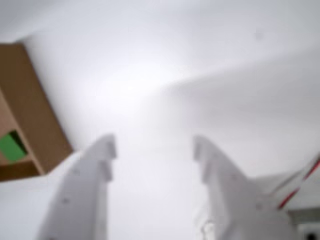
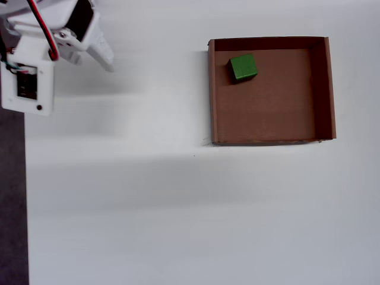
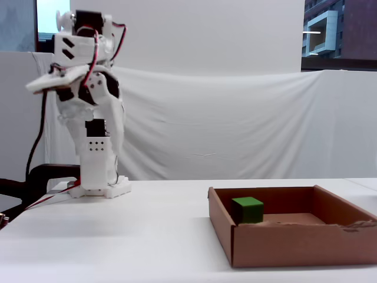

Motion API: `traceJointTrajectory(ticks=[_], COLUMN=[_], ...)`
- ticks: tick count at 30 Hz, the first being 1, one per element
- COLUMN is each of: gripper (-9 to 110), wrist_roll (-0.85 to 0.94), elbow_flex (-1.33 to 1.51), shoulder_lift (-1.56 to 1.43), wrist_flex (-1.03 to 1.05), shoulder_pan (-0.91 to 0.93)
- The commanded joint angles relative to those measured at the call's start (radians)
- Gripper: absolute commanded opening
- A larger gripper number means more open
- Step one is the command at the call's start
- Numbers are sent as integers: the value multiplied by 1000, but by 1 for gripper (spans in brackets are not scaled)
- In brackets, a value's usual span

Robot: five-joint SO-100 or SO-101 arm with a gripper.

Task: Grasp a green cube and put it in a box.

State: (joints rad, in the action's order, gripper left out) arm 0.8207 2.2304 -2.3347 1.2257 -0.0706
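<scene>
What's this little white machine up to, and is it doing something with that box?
The green cube already lies inside the brown cardboard box, near one corner. The white robot arm is folded up by its base, well away from the box. Its pincer is open and empty, holding nothing, over bare white table. Nothing is being handled right now.

You have bare counter across the overhead view's bottom; the arm is in the upper left, and the box walls block the upper right.
</scene>
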Motion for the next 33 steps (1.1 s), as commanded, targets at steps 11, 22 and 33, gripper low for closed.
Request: traceJointTrajectory(ticks=[11,22,33], gripper=[21,21,21], wrist_roll=[9,-2,-3], elbow_flex=[565,738,741], shoulder_lift=[-558,-844,-848], wrist_flex=[-81,-12,3], shoulder_pan=[189,245,253])
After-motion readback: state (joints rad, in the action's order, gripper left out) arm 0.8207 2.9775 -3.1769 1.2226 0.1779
